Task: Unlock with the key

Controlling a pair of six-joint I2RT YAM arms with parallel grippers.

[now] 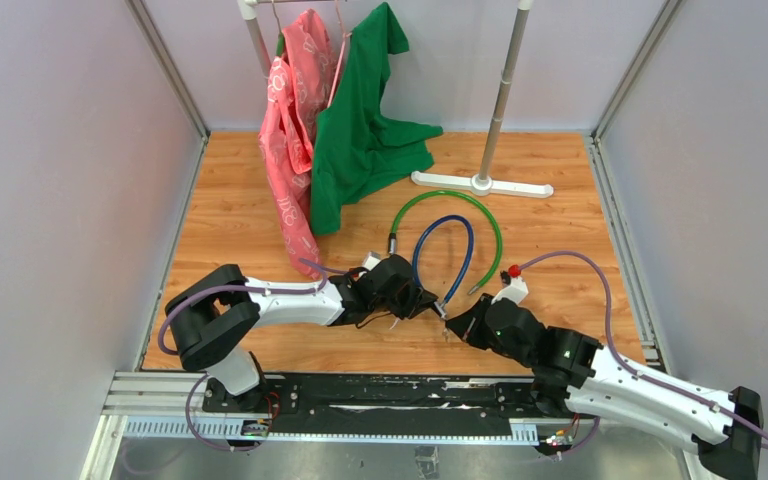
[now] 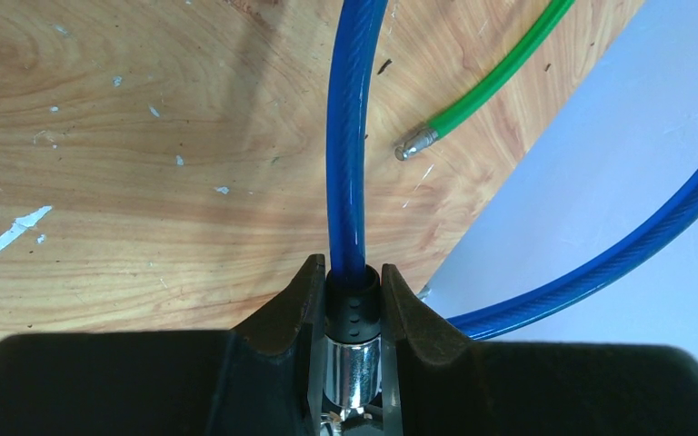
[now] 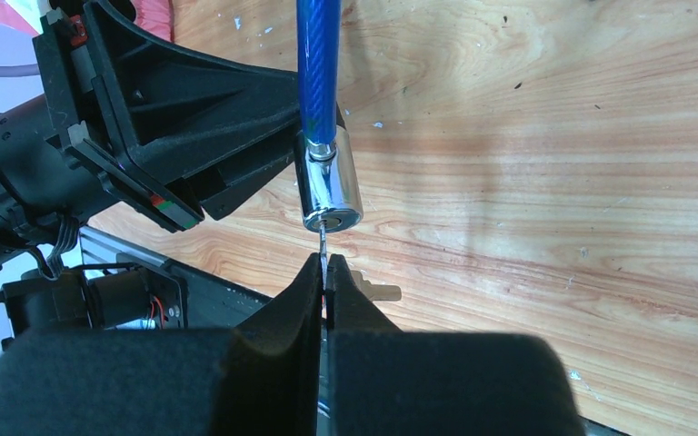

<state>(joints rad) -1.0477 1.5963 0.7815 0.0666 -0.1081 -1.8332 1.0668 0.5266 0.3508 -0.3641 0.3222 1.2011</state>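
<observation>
Your left claw pinches the blue cable at its lock barrel; your right claw pinches the key, tip at the keyhole.

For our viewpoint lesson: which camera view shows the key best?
Right wrist: the key sits pinched in the right tool, tip at the chrome lock. The top view shows it too small to tell; the left wrist shows only the lock.
</observation>
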